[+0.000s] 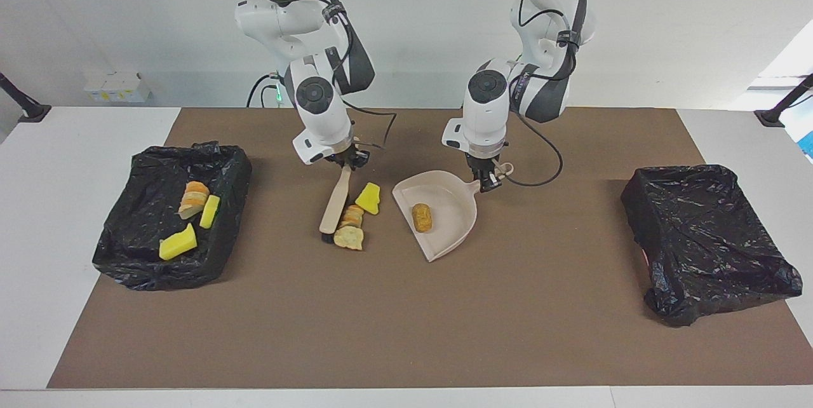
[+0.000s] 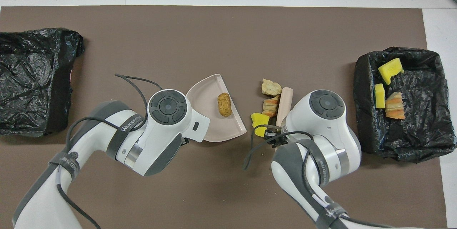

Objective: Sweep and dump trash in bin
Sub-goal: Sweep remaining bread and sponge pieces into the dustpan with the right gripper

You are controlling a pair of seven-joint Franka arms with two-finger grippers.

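My right gripper (image 1: 346,161) is shut on the handle of the beige brush (image 1: 335,202), whose bristle end rests on the mat. Three trash pieces lie against the brush on the side toward the dustpan: a yellow wedge (image 1: 369,198), a layered pastry (image 1: 351,216) and a bread piece (image 1: 349,238). The beige dustpan (image 1: 454,230) lies flat just past them with a brown piece (image 1: 422,218) in it. My left gripper (image 1: 488,183) is shut on the dustpan's handle. In the overhead view the brush (image 2: 284,101) and the pieces (image 2: 259,119) sit close to the dustpan's open edge (image 2: 238,120).
A black-lined bin (image 1: 152,268) at the right arm's end of the mat holds a pastry slice (image 1: 194,198) and two yellow wedges (image 1: 178,241). A second black-lined bin (image 1: 705,239) stands at the left arm's end. The brown mat (image 1: 381,332) covers the table's middle.
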